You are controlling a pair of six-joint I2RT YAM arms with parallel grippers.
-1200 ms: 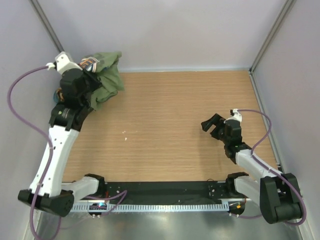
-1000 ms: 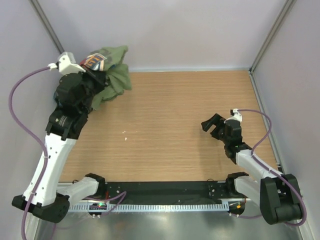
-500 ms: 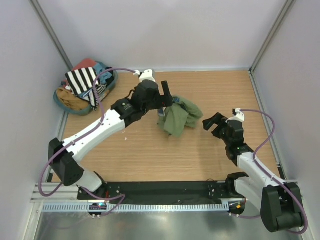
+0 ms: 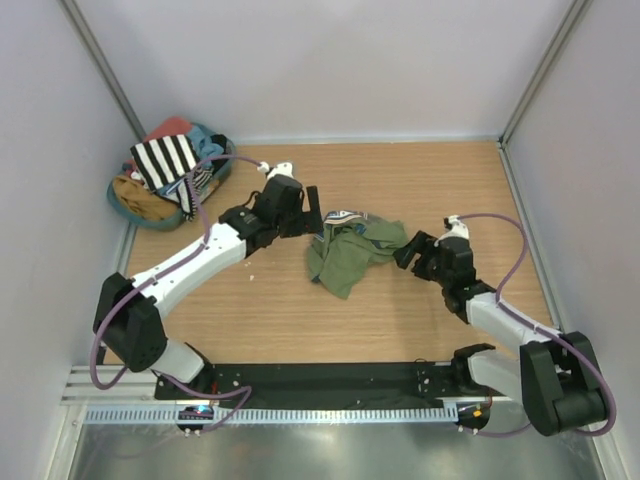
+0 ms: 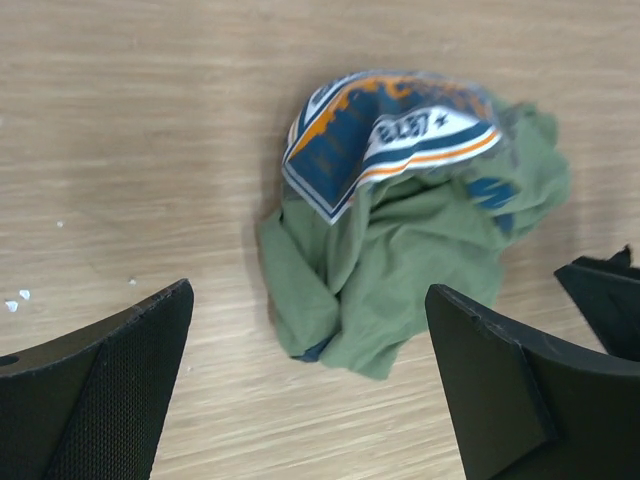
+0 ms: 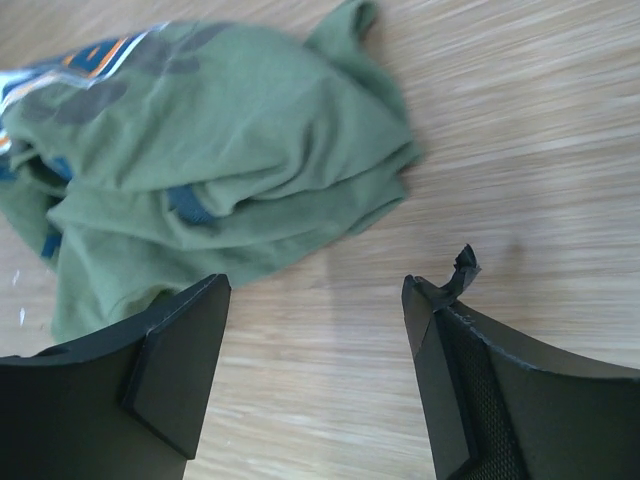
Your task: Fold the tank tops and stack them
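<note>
Left gripper [image 5: 308, 290] stands spread wide and empty, just left of the olive top [image 4: 350, 255], which lies crumpled on the table [image 4: 430, 180], print patch [image 5: 385, 130] facing up. Right gripper [image 6: 315, 285] is likewise spread and empty, just beside the top's right edge. The top sits between both grippers. Striped top [image 4: 165, 160] lies on a garment pile [image 4: 145, 198] at the far left corner, well apart.

The olive tank top [image 5: 400, 260] is crumpled, its straps lost in folds, and the lettering on its printed patch [image 5: 390, 130] is partly folded away. The striped tank top [image 4: 166, 160] hides only part of the heap of clothes [image 4: 136, 196] beneath it.
</note>
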